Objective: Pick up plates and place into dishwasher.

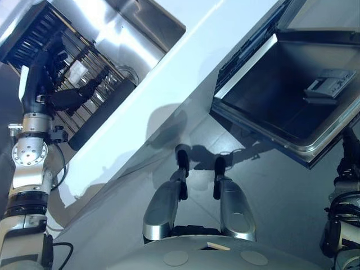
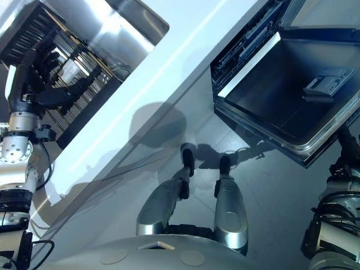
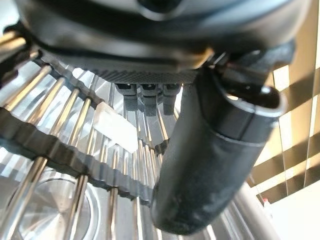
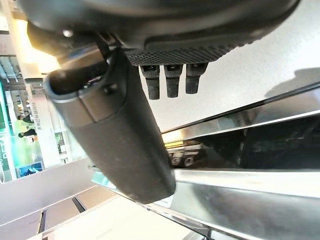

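Left hand at 10 o'clock over sink rack, fingers relaxed, empty. Right hand straight-fingered, empty, near dishwasher door at 2 o'clock.

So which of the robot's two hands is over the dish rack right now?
The left hand. It reaches over the metal bars of the dish rack in the sink, while the right hand hangs by the open dishwasher door, away from the rack.

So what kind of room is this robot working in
Most likely a kitchen: a shiny steel sink set in a white countertop, a dark wire dish rack under the left hand, and an open stainless dishwasher door.
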### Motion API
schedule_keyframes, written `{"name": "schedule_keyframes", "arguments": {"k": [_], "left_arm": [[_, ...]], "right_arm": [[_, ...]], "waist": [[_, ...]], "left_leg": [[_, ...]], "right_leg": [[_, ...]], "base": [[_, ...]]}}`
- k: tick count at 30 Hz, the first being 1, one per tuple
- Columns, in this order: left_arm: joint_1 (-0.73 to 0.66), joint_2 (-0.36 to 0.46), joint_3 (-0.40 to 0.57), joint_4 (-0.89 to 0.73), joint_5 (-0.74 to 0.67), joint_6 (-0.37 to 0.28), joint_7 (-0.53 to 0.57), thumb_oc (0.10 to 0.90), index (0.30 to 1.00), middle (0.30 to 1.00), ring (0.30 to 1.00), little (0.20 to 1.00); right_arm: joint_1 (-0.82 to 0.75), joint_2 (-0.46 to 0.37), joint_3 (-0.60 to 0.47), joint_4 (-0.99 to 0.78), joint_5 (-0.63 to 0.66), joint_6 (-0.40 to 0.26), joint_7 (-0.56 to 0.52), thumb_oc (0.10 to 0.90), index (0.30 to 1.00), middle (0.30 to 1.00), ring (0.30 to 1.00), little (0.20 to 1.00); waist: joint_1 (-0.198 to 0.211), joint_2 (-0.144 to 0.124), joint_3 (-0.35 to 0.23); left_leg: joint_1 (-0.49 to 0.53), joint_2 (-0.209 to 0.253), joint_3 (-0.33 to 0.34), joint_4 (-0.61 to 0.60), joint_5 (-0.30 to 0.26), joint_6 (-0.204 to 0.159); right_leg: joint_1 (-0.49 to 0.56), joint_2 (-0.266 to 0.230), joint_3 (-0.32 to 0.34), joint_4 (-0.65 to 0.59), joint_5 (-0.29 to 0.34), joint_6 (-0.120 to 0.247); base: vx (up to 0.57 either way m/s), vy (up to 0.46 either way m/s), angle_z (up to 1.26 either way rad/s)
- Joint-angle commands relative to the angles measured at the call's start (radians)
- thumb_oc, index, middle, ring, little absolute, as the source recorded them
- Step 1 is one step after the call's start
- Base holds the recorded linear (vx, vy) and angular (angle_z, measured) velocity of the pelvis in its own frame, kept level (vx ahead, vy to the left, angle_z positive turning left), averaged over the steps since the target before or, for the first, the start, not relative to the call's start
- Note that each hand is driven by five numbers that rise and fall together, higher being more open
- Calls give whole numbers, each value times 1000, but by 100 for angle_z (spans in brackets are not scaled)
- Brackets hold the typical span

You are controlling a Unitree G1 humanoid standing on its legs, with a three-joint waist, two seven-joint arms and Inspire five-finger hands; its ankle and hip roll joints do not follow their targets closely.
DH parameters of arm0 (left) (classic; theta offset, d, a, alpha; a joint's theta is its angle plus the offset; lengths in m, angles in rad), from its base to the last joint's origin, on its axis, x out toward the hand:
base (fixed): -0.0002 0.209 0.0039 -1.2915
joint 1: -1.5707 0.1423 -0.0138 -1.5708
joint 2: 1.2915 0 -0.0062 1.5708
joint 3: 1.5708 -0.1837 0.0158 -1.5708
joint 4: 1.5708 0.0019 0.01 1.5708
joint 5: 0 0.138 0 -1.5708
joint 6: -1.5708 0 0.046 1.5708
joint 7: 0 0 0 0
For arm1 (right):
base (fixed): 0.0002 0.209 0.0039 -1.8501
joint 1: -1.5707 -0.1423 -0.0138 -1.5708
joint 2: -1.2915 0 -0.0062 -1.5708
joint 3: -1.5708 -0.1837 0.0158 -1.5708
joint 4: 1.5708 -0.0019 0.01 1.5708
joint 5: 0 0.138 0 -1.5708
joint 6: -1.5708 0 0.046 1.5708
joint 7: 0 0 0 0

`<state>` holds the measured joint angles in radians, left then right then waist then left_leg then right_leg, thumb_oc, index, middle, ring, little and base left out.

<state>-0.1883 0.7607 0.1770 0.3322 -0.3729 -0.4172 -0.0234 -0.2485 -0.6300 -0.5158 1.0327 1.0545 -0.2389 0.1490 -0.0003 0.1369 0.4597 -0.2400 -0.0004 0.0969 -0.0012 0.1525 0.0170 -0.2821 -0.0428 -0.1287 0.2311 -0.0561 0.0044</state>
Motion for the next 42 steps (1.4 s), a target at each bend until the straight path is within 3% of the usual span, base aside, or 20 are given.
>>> {"name": "schedule_keyframes", "arguments": {"k": [1, 3, 9, 14, 19, 22, 26, 30, 36, 38, 40, 42], "left_arm": [[-117, -26, 91, 32, -65, -155, 59, 800, 900, 900, 900, 900], [-125, -20, 96, 42, -65, -161, 56, 800, 900, 900, 900, 900], [-166, 15, 96, 57, -73, -166, 71, 800, 900, 900, 900, 900], [-190, 36, 82, 44, -72, -161, 96, 800, 900, 900, 900, 900], [-221, 56, 57, 34, -78, -162, 133, 800, 900, 900, 900, 900], [-253, 72, 19, 42, -77, -159, 155, 800, 900, 900, 900, 900], [-288, 81, -24, 39, -58, -155, 191, 800, 900, 900, 900, 900], [-304, 55, -45, 53, -30, -174, 212, 800, 900, 900, 900, 900], [-313, 21, -56, 122, -45, -214, 168, 800, 900, 900, 900, 900], [-310, 11, -51, 126, -53, -216, 155, 800, 900, 900, 900, 900], [-301, -13, -61, 116, -50, -222, 151, 800, 900, 900, 900, 900], [-280, -21, -51, 101, -61, -224, 141, 800, 900, 900, 900, 900]], "right_arm": [[3, 13, -46, -54, 73, 36, 166, 800, 900, 900, 900, 900], [9, 23, -46, -37, 88, 121, 275, 800, 900, 900, 900, 900], [16, 22, -3, -7, 52, 241, 513, 800, 900, 900, 900, 900], [0, 41, 74, -66, 50, 385, 813, 800, 900, 900, 900, 900], [-14, 102, 238, -293, 33, 416, 996, 800, 900, 900, 900, 900], [-65, 137, 338, -459, 50, 424, 997, 800, 900, 900, 900, 900], [-159, 224, 456, -797, 112, 453, 824, 800, 900, 900, 900, 900], [-275, 331, 574, -1112, 131, 431, 644, 800, 900, 900, 900, 900], [-463, 376, 714, -1431, 268, 330, 523, 800, 900, 900, 900, 900], [-491, 386, 749, -1491, 229, 277, 538, 800, 900, 900, 900, 900], [-506, 398, 802, -1539, 142, 206, 433, 800, 900, 900, 900, 900], [-493, 408, 777, -1513, 58, 189, 342, 800, 900, 900, 900, 900]], "waist": [[3, -56, 5], [8, -63, 14], [20, -76, 30], [31, -80, 45], [42, -90, 60], [52, -99, 60], [62, -117, 60], [76, -127, 60], [104, -115, 60], [109, -111, 60], [116, -104, 60], [116, -101, 60]], "left_leg": [[-31, -52, -22, 75, -114, -2], [-39, -55, -26, 81, -113, -1], [-66, -64, -33, 102, -113, 2], [-87, -73, -46, 135, -119, 6], [-119, -77, -50, 162, -121, 11], [-130, -78, -55, 172, -126, 13], [-165, -76, -64, 196, -121, 20], [-191, -78, -67, 226, -135, 27], [-201, -88, -72, 243, -136, 31], [-208, -91, -72, 254, -140, 32], [-210, -96, -75, 266, -148, 32], [-202, -99, -76, 267, -153, 35]], "right_leg": [[-62, 40, -44, 12, 13, 24], [-67, 38, -47, 11, 19, 26], [-90, 31, -60, 19, 28, 30], [-105, 23, -74, 44, 24, 30], [-129, 11, -85, 64, 23, 31], [-137, 8, -91, 73, 19, 32], [-161, 5, -98, 86, 28, 26], [-178, 5, -105, 105, 18, 19], [-176, 5, -110, 109, 15, 9], [-180, 1, -111, 113, 15, 9], [-185, 2, -105, 122, 13, 6], [-179, 8, -102, 127, 7, 3]], "base": [[-52, 11, -5], [-6, 3, -2], [0, 0, 0], [-6, 12, -10], [-21, 5, -3], [-8, -19, -5], [-11, -21, -5], [-5, -4, -20], [12, 36, -8], [1, 56, 19], [17, 46, 0], [28, 42, 0]]}}
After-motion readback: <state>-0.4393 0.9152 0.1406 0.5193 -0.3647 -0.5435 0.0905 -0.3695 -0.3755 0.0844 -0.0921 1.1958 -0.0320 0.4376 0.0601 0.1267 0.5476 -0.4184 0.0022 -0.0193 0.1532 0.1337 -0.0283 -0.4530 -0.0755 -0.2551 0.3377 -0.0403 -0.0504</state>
